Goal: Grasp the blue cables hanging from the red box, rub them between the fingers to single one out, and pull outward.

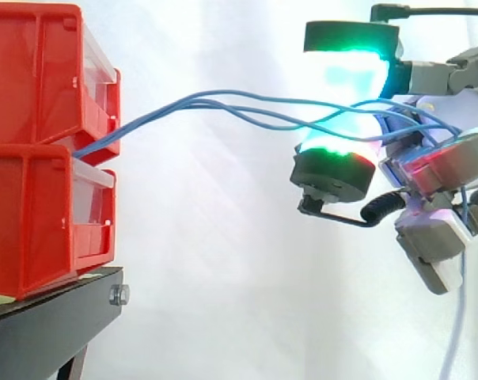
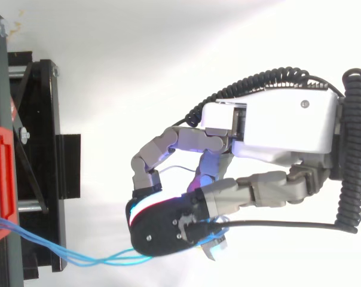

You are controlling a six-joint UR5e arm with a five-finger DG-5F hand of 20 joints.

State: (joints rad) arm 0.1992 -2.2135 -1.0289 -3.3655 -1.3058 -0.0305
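Well clear of the stand's (image 1: 61, 305) edge, the hand (image 2: 276, 125) was closed on the blue cables (image 2: 101, 260), pinching them beyond its green-glowing pads (image 1: 350, 75). From there the cables ran, loosely crossing, back into the gap between two stacked red bins (image 1: 33, 79) sitting at that edge.

My hand (image 2: 276, 125), seen from above: a white, boxy palm housing with one small dark screw (image 2: 302, 103) near its edge, and fingers (image 2: 270, 190) built of grey, blocky links. A fingertip (image 2: 162, 224) ends in a thick pad backed by a rounded black cap dotted with small screws. From the side, my pads (image 1: 346, 79) glow cyan-white with green rims and a red streak, while another pad (image 1: 441, 170), in a grey-and-white shell, shows red and magenta.
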